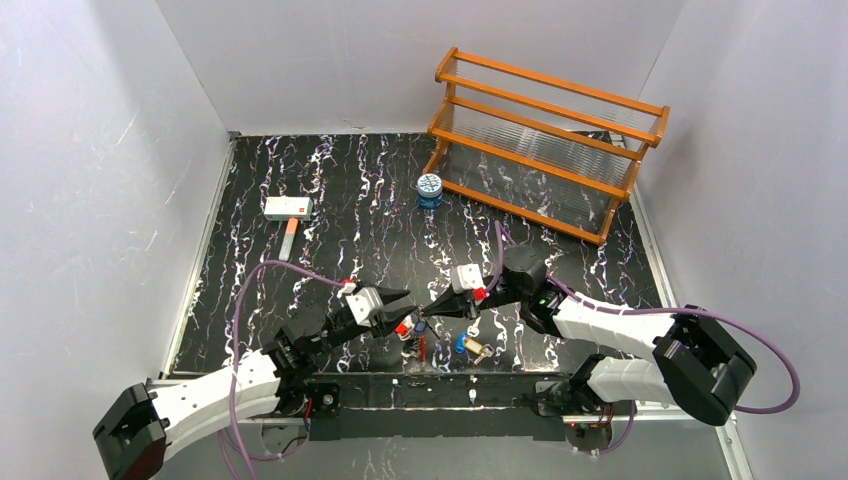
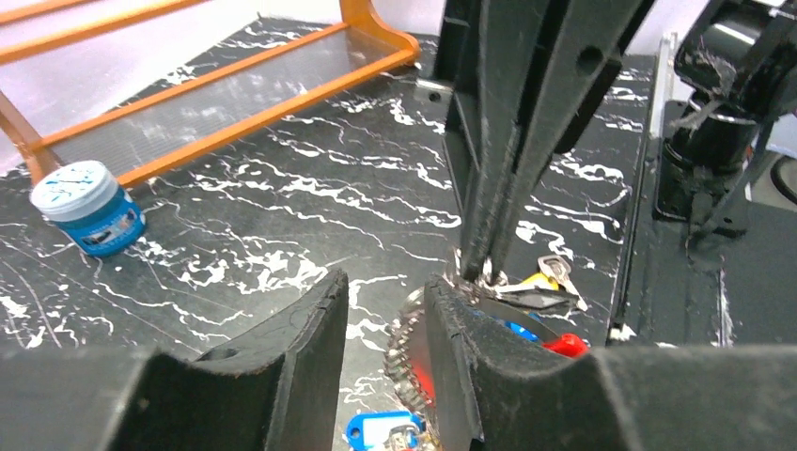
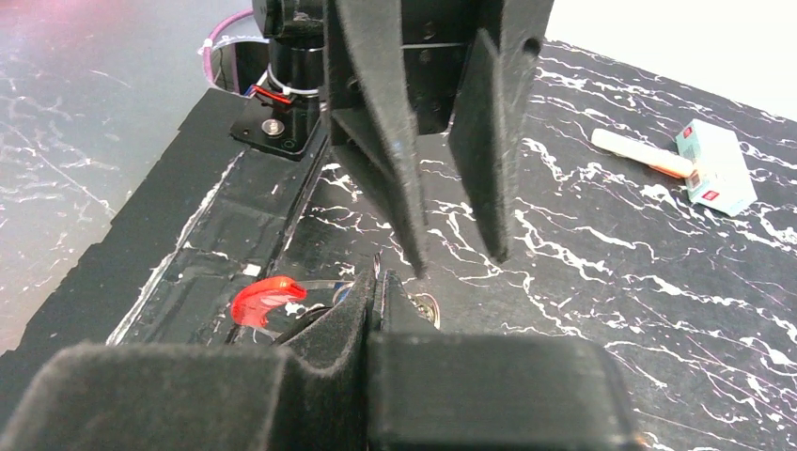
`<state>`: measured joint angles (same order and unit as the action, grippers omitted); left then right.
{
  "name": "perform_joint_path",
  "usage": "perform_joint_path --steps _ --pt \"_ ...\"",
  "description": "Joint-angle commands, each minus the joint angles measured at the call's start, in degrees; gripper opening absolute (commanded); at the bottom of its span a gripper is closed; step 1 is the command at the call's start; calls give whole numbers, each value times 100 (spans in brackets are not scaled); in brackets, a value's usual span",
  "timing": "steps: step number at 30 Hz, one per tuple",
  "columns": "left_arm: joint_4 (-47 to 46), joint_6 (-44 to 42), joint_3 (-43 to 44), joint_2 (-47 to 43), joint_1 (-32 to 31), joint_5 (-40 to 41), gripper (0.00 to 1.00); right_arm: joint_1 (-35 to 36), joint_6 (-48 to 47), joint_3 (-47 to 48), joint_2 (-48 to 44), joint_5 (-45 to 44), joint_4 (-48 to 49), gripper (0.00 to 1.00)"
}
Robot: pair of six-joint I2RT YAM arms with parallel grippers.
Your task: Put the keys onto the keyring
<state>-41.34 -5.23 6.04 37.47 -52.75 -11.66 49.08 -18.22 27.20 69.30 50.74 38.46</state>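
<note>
My right gripper (image 1: 432, 312) (image 3: 379, 282) is shut, and a thin silvery sliver of the keyring (image 3: 377, 262) sticks out of its tips. From the left wrist the keyring (image 2: 406, 324) shows as a bright arc on edge, running down from the right gripper (image 2: 475, 271) along the inner face of my left gripper's right finger. My left gripper (image 1: 398, 300) (image 2: 385, 282) (image 3: 458, 261) is open just left of it and holds nothing. The keys lie below on the table: a red head (image 2: 567, 345) (image 3: 263, 299) (image 1: 403, 328), a blue one (image 2: 522, 331) (image 1: 461, 343), a yellow one (image 2: 540, 280) (image 1: 478, 351) and a silver one (image 2: 561, 271).
A blue plastic tag (image 2: 381, 432) lies under my left fingers. The blue-and-white tin (image 1: 429, 190) (image 2: 86, 207) stands mid-table before the orange rack (image 1: 545, 145). A white box with an orange handle (image 1: 288, 208) (image 3: 714, 169) lies at the far left. The keys are close to the table's near edge.
</note>
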Motion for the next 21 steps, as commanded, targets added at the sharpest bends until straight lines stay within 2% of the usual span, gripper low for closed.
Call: perform_joint_path --steps 1,5,8,14,18,21 --pt "-463 66 -71 -206 -35 362 34 -4 -160 -39 -100 345 101 1" --pt "-489 73 -157 -394 -36 486 34 -4 -301 -64 -84 371 -48 1" --pt "-469 172 -268 -542 -34 523 34 -63 -13 -55 -34 56 58 1" --pt "-58 373 -372 -900 -36 621 34 -440 1322 97 454 -577 651 1" --pt "337 394 -309 -980 -35 728 35 -685 2253 729 1275 -831 4 1" --pt "506 401 -260 -899 -34 797 35 -992 2827 1036 1895 -530 -202 1"
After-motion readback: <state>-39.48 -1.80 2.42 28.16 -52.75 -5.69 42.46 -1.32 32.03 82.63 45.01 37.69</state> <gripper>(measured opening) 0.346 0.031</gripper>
